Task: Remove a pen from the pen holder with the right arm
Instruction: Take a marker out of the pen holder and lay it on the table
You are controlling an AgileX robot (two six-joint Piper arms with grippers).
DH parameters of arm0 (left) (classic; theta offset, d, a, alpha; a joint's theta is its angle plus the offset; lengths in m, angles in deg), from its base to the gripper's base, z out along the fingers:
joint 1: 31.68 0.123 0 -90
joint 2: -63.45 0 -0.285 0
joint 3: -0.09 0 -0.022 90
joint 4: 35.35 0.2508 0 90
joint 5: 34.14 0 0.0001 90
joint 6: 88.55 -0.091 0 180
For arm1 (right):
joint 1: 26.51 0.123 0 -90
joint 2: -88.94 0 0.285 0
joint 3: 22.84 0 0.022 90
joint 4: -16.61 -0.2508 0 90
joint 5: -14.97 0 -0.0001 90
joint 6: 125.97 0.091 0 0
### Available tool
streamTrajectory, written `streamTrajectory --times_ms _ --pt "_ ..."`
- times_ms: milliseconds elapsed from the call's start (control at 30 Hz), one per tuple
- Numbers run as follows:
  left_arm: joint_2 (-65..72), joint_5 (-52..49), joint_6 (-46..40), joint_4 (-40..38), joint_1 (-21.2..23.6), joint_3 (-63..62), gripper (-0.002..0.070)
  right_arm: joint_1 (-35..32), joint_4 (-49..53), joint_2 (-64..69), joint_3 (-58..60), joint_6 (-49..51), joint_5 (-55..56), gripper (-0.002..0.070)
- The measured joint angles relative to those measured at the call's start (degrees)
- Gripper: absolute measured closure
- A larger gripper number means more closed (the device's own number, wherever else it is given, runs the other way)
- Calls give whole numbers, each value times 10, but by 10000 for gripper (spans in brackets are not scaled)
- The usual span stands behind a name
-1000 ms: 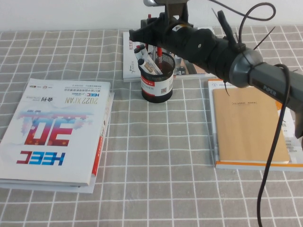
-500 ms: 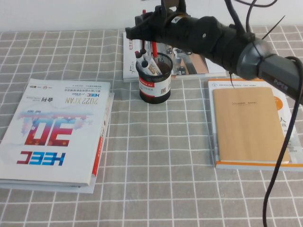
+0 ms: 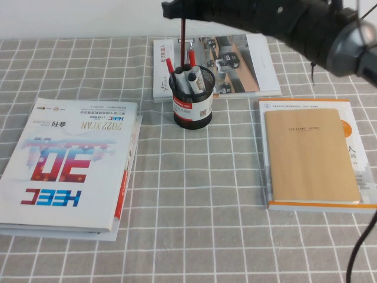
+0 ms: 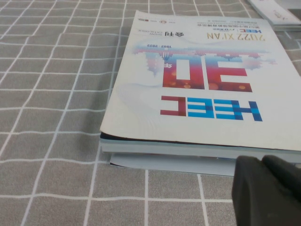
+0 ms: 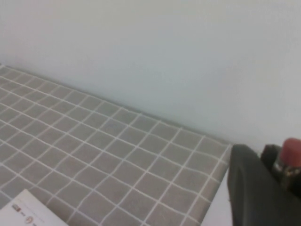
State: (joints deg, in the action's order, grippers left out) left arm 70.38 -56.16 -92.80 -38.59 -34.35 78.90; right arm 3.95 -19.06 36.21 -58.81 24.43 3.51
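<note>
While my right gripper (image 3: 184, 12), pinched on the red pen (image 3: 183, 36), hangs straight above the pen holder (image 3: 192, 109), the tip could snag its rim and topple it. My left gripper (image 4: 268, 188) sits well apart from the pen holder, and I cannot tell its state.

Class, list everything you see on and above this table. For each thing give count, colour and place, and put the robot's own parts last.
Tablecloth: one, grey with white checks, covers the table.
Holder: one, black mesh, far centre.
Pens in holder: at least four, red-capped or black-and-white, standing in it.
Held pen: one, red and dark, hanging over the holder.
Magazine: one, white with photos, behind the holder.
HEEC books: stack of at least two, white with red and blue print, left.
Notebook: one, tan, right, lying on a white and orange book.
Right gripper: black, shut on the held pen, above the holder.
Left gripper: black, low beside the HEEC books.
</note>
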Motion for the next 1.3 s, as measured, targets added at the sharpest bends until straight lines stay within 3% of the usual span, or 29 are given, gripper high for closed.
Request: streamTrajectory --times_ms 400,900,1300 --pt "0 0 0 0 0 0 680 0 39 -123 0 0 -99 674" --pt "0 0 0 0 0 0 680 0 80 -157 0 149 -511 674" --pt "0 0 0 0 0 0 680 -8 233 -53 0 333 -541 674"
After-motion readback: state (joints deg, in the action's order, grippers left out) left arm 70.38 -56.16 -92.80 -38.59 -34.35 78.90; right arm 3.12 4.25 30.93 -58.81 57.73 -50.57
